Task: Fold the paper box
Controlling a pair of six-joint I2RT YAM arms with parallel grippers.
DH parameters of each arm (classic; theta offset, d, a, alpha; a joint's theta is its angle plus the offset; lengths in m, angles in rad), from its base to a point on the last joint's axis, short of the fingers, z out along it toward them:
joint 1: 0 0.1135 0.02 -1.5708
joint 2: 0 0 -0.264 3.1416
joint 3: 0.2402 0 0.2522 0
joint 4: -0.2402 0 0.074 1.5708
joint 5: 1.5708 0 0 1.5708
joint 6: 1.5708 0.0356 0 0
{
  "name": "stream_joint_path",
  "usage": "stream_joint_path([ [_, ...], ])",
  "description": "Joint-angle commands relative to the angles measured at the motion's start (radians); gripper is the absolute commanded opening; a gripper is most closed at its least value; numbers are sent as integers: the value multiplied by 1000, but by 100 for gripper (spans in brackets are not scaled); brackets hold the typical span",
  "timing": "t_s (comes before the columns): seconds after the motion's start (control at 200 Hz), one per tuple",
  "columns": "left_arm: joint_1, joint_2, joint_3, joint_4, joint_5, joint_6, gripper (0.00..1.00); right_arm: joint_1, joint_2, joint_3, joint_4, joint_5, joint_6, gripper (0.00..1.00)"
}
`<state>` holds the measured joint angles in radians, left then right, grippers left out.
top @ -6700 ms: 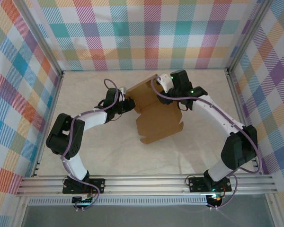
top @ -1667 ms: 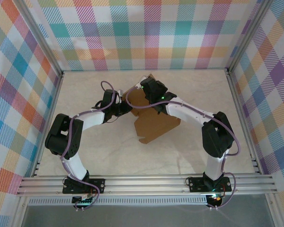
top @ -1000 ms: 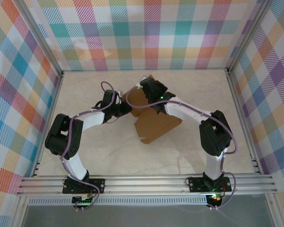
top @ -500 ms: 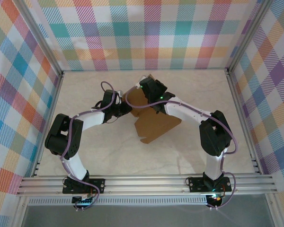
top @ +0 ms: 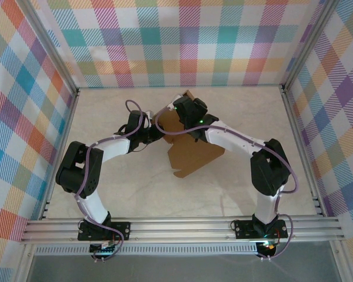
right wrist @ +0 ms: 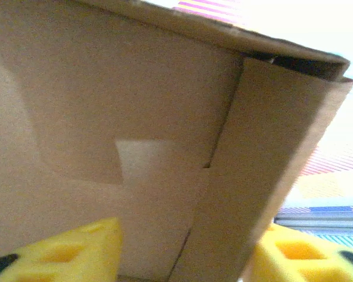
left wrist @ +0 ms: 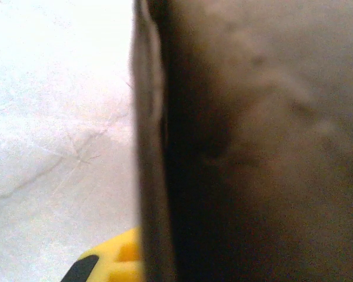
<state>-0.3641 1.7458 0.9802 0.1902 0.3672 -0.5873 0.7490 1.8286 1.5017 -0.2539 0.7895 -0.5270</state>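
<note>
The paper box (top: 193, 151) is plain brown cardboard, part folded, lying mid-table with one panel raised at its far end. My left gripper (top: 159, 133) is at its left edge, shut on a cardboard wall (left wrist: 150, 176); one yellow finger (left wrist: 109, 264) shows beside that wall, the other is hidden. My right gripper (top: 184, 110) reaches over the raised far panel. In the right wrist view its yellow fingers (right wrist: 65, 252) stand apart, open, with folded cardboard panels (right wrist: 165, 147) and an overlapping flap (right wrist: 265, 164) between them.
Plaid walls (top: 182, 41) close in the pale marble table (top: 117, 194) on three sides, with aluminium posts at the corners. A metal rail (top: 182, 226) carrying both arm bases runs along the near edge.
My right gripper has opened wider on the raised panel. The left gripper and the box have barely moved.
</note>
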Motion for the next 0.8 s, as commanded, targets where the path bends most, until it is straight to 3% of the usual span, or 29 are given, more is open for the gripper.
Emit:
stream_joint_path([
  [0.0, -13, -41, 35, 60, 53, 20, 0, 17, -69, 7, -22, -73, 59, 63],
  [0.24, -13, -29, 52, 28, 43, 18, 0, 9, -141, -11, -65, -131, 152, 88],
  [0.605, -13, -10, 88, -59, 25, 12, 0, -45, -342, -55, -115, -364, 419, 91],
  [0.795, 1, 30, 267, -445, -7, 186, 0, -111, -443, -165, -85, -444, 565, 91],
])
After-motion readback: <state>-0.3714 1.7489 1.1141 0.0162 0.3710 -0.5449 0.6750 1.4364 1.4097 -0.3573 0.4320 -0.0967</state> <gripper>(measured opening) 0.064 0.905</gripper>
